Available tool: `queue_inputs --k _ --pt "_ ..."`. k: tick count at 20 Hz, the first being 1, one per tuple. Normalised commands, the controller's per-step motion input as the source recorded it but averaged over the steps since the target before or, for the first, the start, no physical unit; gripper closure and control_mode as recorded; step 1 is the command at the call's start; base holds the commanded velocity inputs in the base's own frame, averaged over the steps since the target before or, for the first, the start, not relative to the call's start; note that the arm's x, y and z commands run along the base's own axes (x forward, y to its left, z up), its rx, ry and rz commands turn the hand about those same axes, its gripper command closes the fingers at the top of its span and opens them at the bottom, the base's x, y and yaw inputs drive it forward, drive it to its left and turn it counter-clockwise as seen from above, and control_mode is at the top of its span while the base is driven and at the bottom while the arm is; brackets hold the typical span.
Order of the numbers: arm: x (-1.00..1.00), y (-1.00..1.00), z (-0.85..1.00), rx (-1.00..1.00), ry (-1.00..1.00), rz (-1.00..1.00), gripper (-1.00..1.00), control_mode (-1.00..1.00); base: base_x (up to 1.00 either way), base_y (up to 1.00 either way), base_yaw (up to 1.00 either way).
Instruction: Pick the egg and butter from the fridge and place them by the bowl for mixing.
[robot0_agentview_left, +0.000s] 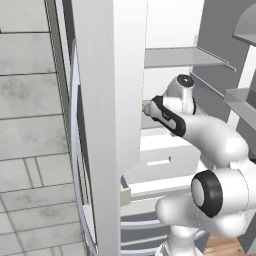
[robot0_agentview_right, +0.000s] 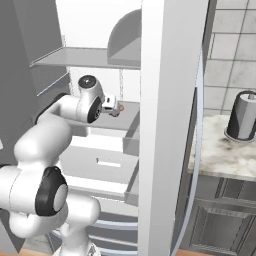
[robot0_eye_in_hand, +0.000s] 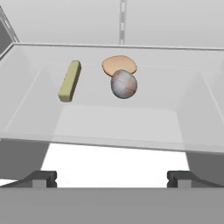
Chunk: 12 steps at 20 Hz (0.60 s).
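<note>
Inside the fridge (robot0_agentview_right: 170, 125), on a grey shelf (robot0_eye_in_hand: 118, 118), the egg (robot0_eye_in_hand: 124, 84) lies near the back, touching or just in front of a flat orange-tan item (robot0_eye_in_hand: 118, 64) behind it, while the pale yellow butter stick (robot0_eye_in_hand: 69, 81) lies apart to one side. The gripper (robot0_eye_in_hand: 112, 178) hovers short of the shelf with its dark fingertips (robot0_eye_in_hand: 41, 178) spread wide and nothing between them, so neither item is picked yet. In the base views the arm reaches into the fridge past the open door (robot0_agentview_left: 107, 125). The egg looks the likelier target, sitting nearly centred ahead of the gripper. The main risk is its round shape: if the fingers close off-centre or too high, it could squirt out and roll along the shelf. A careless approach could also nudge the orange item behind it, or catch the shelf's front edge on the way in. The bowl's place cannot be told from here.
</note>
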Motion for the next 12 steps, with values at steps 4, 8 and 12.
queue_inputs --k 4,8,12 --pt "0.33 0.00 -0.01 0.00 0.00 0.00 -1.00 -1.00 0.00 0.00 0.00" --pt "0.44 0.00 -0.05 0.00 0.00 0.00 -1.00 -1.00 0.00 0.00 0.00" --pt "0.48 0.00 -0.12 0.00 0.00 0.00 -1.00 -1.00 0.00 0.00 0.00"
